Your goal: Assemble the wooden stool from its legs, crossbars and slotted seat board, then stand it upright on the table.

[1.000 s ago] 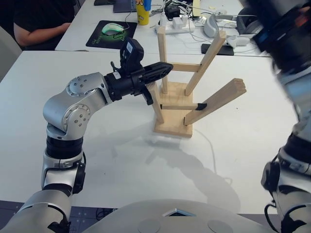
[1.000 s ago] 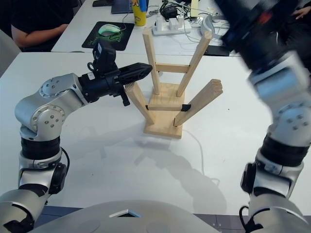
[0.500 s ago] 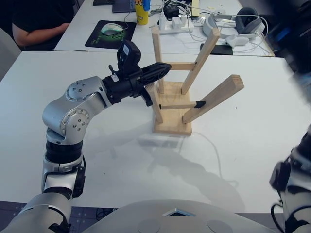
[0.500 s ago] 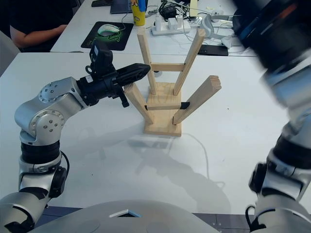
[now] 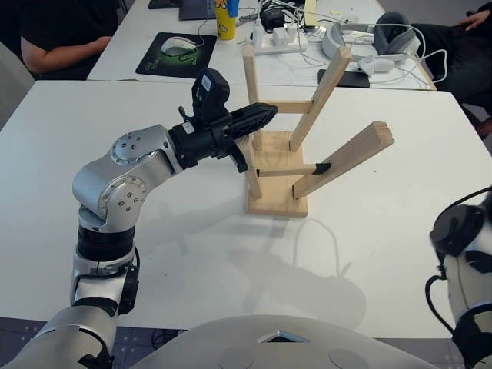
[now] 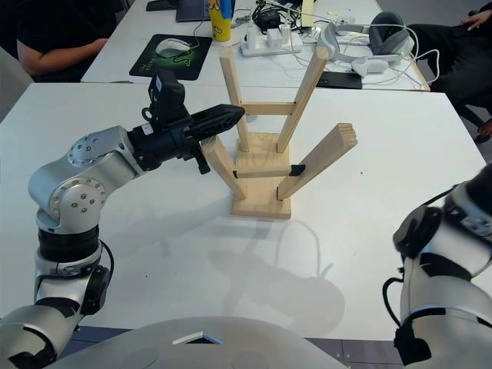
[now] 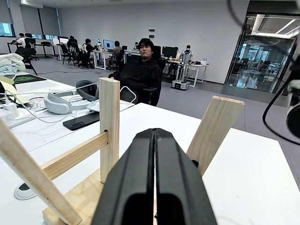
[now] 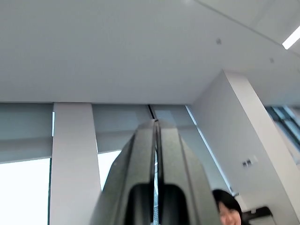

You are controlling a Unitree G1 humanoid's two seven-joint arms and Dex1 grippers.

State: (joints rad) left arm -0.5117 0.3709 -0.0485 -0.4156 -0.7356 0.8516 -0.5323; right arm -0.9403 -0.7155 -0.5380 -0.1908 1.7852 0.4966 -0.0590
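On white table, centre: pale wooden stool, inverted, its slotted seat board flat on the tabletop, four legs splayed upward, crossbars fitted between them. Left gripper: black fingers pressed together, holding nothing, tip among the legs beside the upper crossbar; whether it touches wood cannot be told. It covers part of the near-left leg. Right gripper: fingers closed, empty, aimed at the ceiling. Second desk behind: black mouse mat, yellow cup, white power strip, pale headphones, black phone. Open-plan office, glass partition.
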